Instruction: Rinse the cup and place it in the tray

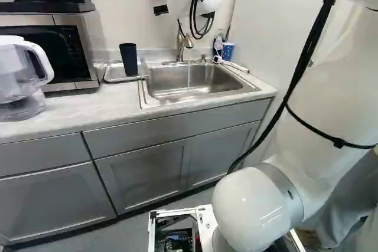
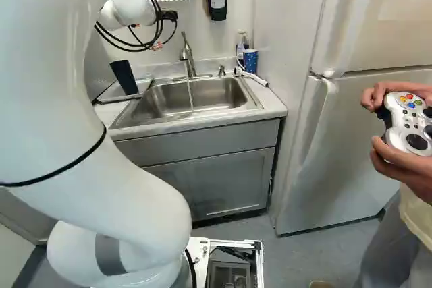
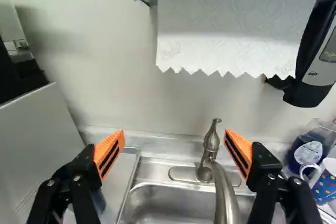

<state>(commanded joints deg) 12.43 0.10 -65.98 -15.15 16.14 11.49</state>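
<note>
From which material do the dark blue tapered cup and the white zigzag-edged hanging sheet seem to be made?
The cup is perhaps plastic: plain, smooth, rather matte; coated metal is possible. The sheet looks like matte, embossed paper, by its faint raised pattern and zigzag edge.

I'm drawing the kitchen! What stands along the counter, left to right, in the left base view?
Clear pitcher → dark cup → faucet → blue patterned cup. I left out what overlaps them, like the microwave.
</note>
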